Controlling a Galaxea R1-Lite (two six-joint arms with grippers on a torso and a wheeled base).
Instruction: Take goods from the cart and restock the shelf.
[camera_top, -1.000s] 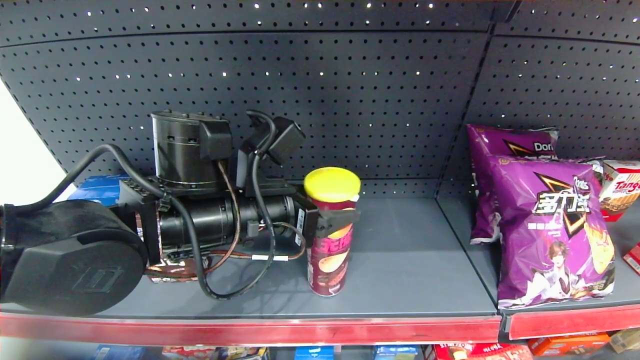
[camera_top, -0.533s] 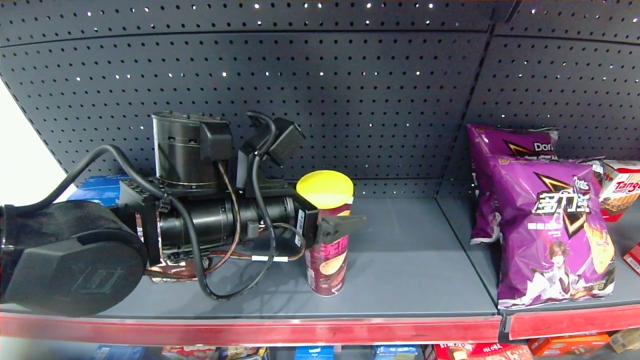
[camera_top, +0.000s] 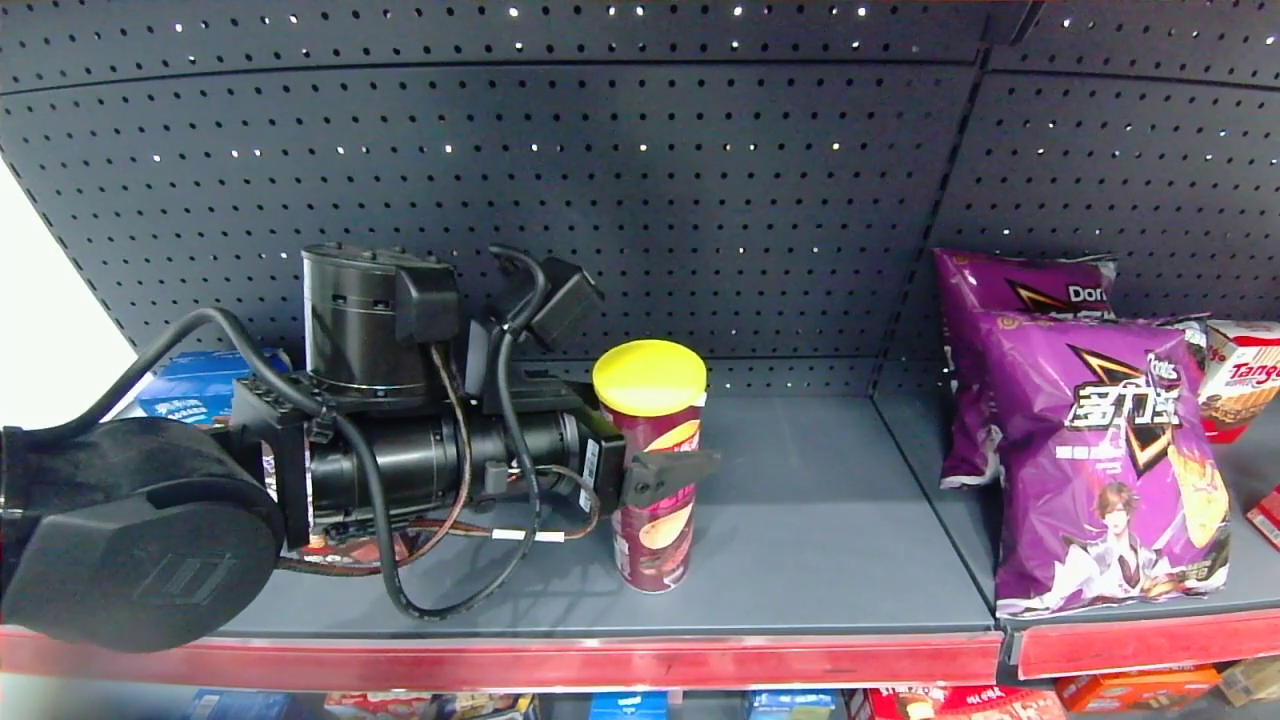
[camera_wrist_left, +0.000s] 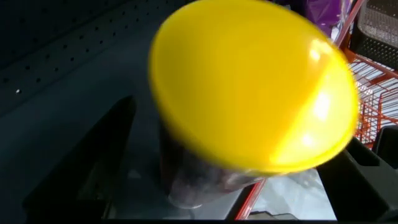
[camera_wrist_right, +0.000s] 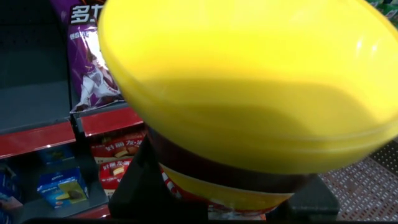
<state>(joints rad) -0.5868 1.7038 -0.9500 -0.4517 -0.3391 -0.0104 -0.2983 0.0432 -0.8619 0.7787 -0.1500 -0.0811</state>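
**Left claw (camera_top: 676, 460) spread around the chip can (camera_top: 652, 520) on the shelf (camera_top: 820, 540)**

The left claw lies low over the shelf deck with its 2 fingers parted to either side of the chip can. In the left wrist view both dark fingers (camera_wrist_left: 81, 165) stand off from the can's body with a gap on each side, so nothing is gripped. In the head view the near finger crosses in front of the can at about mid-height.

The chip can stands upright on the grey deck, right of its bay's middle and toward the front, with its yellow lid (camera_top: 650, 377) on. It is well apart from the 2 purple chip bags (camera_top: 1100, 460), which stand 1 behind the other in the next bay to the right.

The right claw (camera_wrist_right: 227, 199) is clamped on a second chip can (camera_wrist_right: 249, 93), also yellow-lidded, with a dark finger on each side of the maroon body. It is held in front of the shelving.

A red-and-white box (camera_top: 1240, 375) sits just beside the purple bags at the far right. A blue box (camera_top: 195, 385) lies behind the left arm. A red price rail (camera_top: 600, 660) runs along the shelf's front edge, and a dark pegboard panel (camera_top: 700, 200) forms the back. A red wire cart (camera_wrist_left: 373, 106) shows past the can in the left wrist view.
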